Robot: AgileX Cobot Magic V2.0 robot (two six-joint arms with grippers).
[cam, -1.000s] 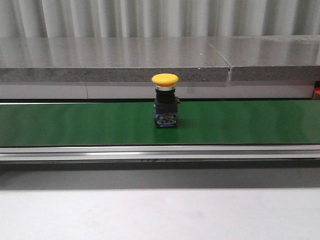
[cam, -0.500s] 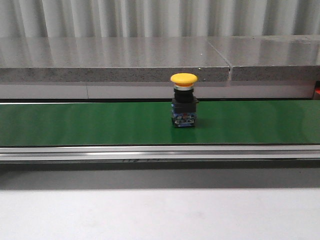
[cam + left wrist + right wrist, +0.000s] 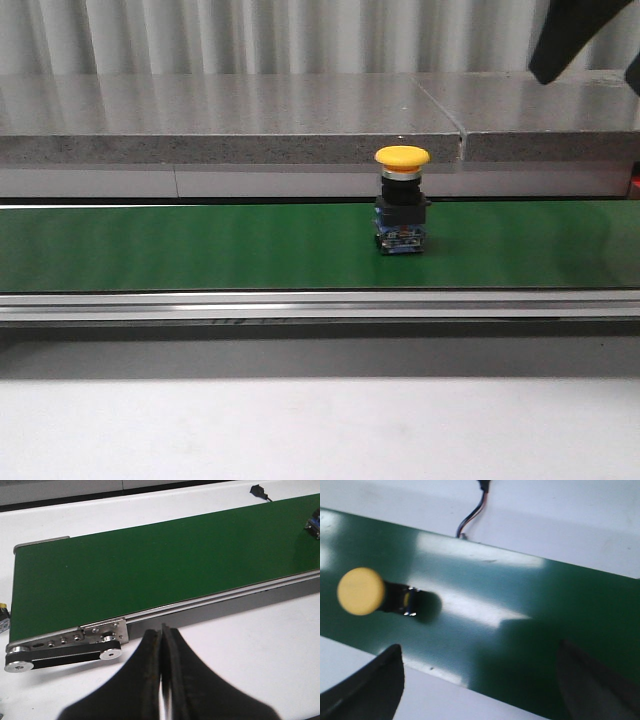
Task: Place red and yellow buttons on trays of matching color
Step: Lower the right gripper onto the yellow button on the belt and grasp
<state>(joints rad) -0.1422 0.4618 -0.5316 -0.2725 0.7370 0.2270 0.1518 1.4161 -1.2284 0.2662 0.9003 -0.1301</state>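
Yellow button (image 3: 402,157): upright on green conveyor belt (image 3: 200,245), right of centre. Right tool (image 3: 480,680): spread wide, overhead. Left tool (image 3: 161,645): pressed together, idle. Advice: descend astride cap, lead its travel.

Green conveyor belt (image 3: 200,245) runs across the white table (image 3: 300,430), silver side rail (image 3: 300,305) along its near edge. Grey stone ledge (image 3: 220,125) beyond the belt's far edge, corrugated wall (image 3: 250,35) behind. Belt end roller bracket (image 3: 75,642) with black drive strip. Black wired connector (image 3: 258,490) and a loose cable (image 3: 472,510) lie on the table past the belt's far edge.
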